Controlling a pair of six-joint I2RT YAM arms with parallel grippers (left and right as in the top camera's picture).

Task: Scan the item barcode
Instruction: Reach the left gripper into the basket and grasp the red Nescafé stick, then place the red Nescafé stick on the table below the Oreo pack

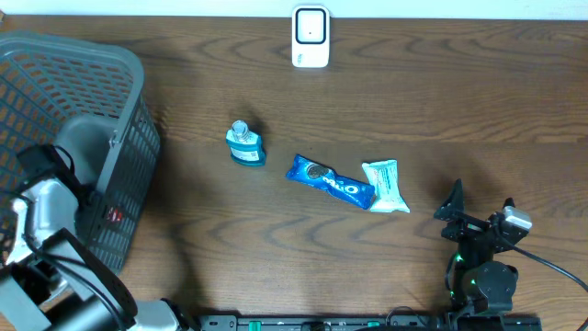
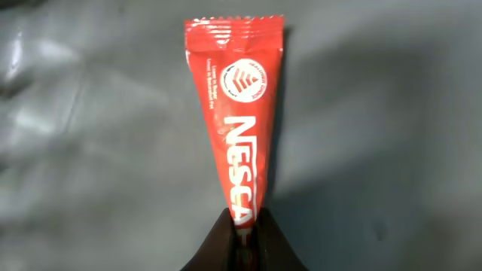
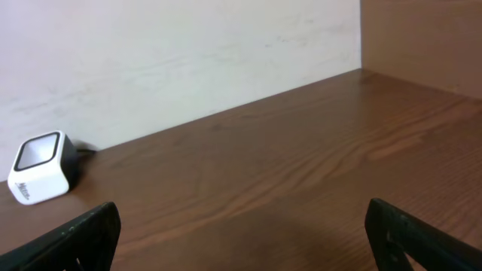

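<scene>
Spreading under everything, the brown table (image 1: 386, 101) carries the grey basket (image 1: 55, 64) at its left end, and every other place is given from that basket. Inside the basket, the left gripper (image 2: 245, 226) has its jaws pinched together on the narrow end of a red coffee sachet (image 2: 237, 113), which is lifted off the grey floor. Far from the basket, at the opposite near corner, the right gripper (image 1: 480, 210) sits with its jaws wide apart and holds nothing. Well away from the basket along the far edge stands the white scanner (image 1: 310, 37). Nearer the basket, a small blue bottle (image 1: 245, 145) stands beside a blue biscuit packet (image 1: 329, 181) and a pale packet (image 1: 386, 186). The sachet looks very light, thin and soft, with slick, crinkly foil, so it will likely droop or swing from one end. Holding it by an end suits scanning because the faces stay uncovered. No barcode shows on the upward face, so the hidden side may carry it.
</scene>
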